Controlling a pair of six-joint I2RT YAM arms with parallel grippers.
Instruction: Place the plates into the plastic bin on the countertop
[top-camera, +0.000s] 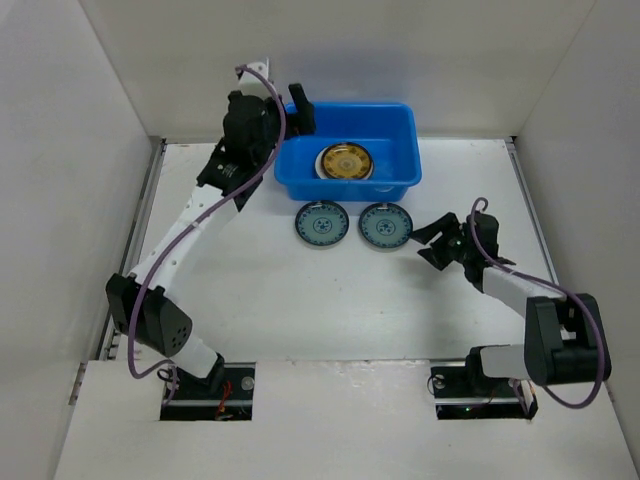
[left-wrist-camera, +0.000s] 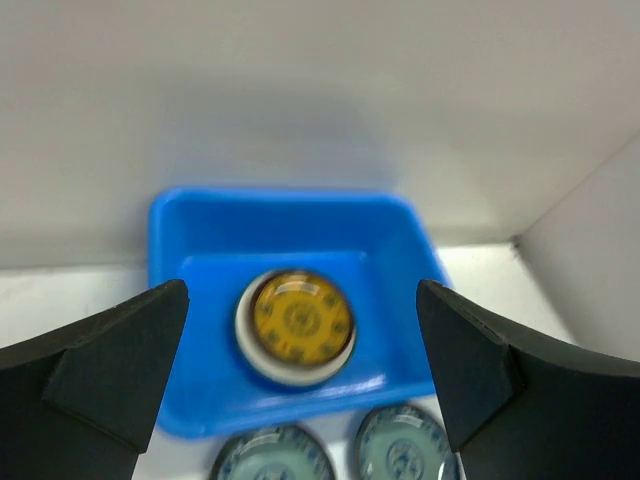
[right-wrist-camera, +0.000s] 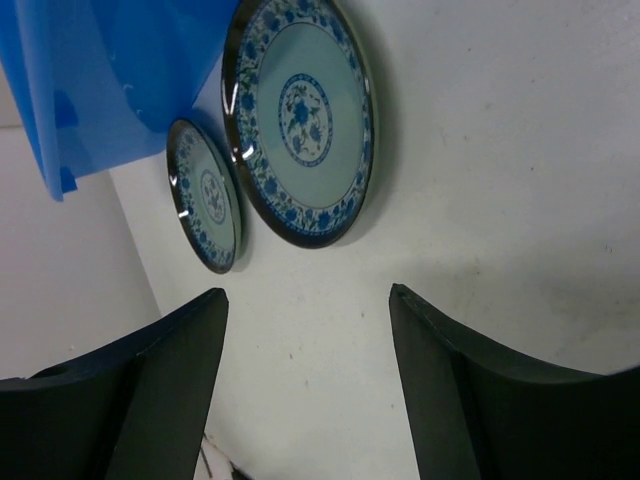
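Two teal-blue patterned plates lie flat and face up on the table (top-camera: 300, 310), side by side and just apart: the left plate (top-camera: 322, 223) and the right plate (top-camera: 385, 225), both just in front of the plastic bin (top-camera: 397, 150). The bin sits at the far middle of the table, open side up. Its long axis runs left to right, parallel to the back wall (top-camera: 400, 50). Inside it, near the centre, a yellow-gold plate (top-camera: 346, 161) lies face up. A white rim (left-wrist-camera: 243, 335) peeks out from under it. How many plates are stacked beneath, I cannot tell.

The left gripper (top-camera: 302, 112) hangs over the bin's far left corner and hides that corner from above. Its fingers are spread wide with nothing between them. From its wrist camera the yellow-gold plate sits between the two dark fingers, somewhat blurred, and the two teal-blue plates are cut off at the bottom edge.

The right gripper (top-camera: 428, 243) is low over the table just beside the right plate, pointing toward it, with its fingers parted and empty. I cannot make out whether a fingertip touches the plate's rim. In its wrist view both teal-blue plates show whole beyond the fingers, but only a corner of the bin gets into the picture.
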